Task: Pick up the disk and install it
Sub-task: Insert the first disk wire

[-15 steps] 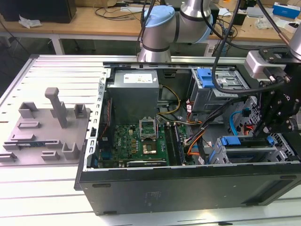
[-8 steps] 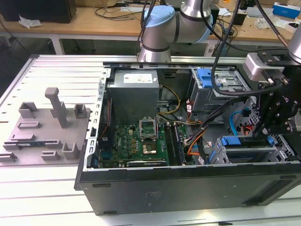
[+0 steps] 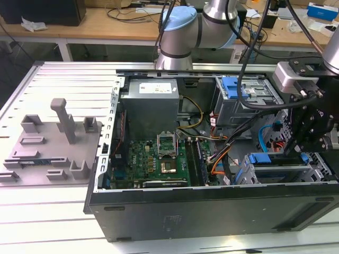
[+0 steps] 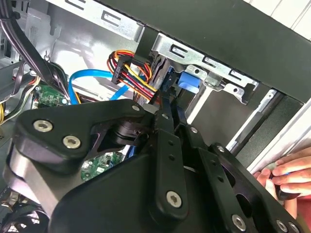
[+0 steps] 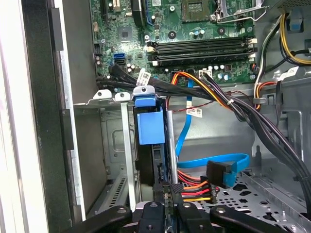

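Open computer case [image 3: 212,211] lies on its side on the tabletop [image 3: 47,211], motherboard [image 3: 159,159] exposed. The arm reaches down into the end of the case at the exterior view's right, where the grey metal drive cage [image 3: 280,172] sits.

Disk: in the first wrist view the disk [image 5: 151,145] stands on edge in a slot of the cage, its blue carrier frame facing the camera and its dark body running down towards the hand. In the second wrist view the blue end of the disk [image 4: 187,80] shows just beyond the fingertips, between the cage's metal rails. In the exterior view its place is only partly hidden behind the fingertips, but depth of seating cannot be read from there.

Hand: the hand [image 5: 167,187] has its two dark fingers drawn close together on the near edge of the disk, in line with the slot. Judged as a narrow grip on the disk; the exact contact is partly hidden by the finger links.

Nearby: a bundle of red, yellow and orange wires [image 5: 194,191] and a blue flat cable [image 5: 218,162] lie just beside the hand, unplugged from the disk as far as can be seen. A person's fingers [image 4: 286,177] show at the outer edge of the case in the second wrist view.

Progress (judgement): pick-up done; disk is already within the cage slot. Full seating is not confirmed, and the hand has not let go.
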`<act>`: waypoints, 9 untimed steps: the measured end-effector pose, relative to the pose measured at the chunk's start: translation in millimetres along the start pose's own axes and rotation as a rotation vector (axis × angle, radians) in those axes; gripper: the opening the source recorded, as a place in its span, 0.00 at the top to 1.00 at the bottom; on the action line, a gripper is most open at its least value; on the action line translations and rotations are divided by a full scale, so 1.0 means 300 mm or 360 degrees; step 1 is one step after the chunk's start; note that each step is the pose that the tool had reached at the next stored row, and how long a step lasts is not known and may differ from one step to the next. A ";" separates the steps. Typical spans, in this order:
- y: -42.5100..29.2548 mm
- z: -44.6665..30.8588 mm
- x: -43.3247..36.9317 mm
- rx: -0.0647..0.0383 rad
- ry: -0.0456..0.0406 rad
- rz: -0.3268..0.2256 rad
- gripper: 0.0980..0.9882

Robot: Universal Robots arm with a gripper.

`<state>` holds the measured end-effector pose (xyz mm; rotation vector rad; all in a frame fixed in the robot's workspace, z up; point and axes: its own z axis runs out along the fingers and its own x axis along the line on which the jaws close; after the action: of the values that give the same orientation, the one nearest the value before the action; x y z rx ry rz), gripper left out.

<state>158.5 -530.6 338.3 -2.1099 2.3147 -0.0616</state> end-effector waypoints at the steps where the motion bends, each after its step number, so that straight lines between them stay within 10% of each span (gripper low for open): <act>1: 0.000 0.001 0.000 0.0000 -0.0001 0.0000 0.91; 9: -0.002 -0.079 0.001 0.0000 0.0000 0.0000 0.43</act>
<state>158.3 -530.5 361.9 -2.1100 2.3146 -0.0617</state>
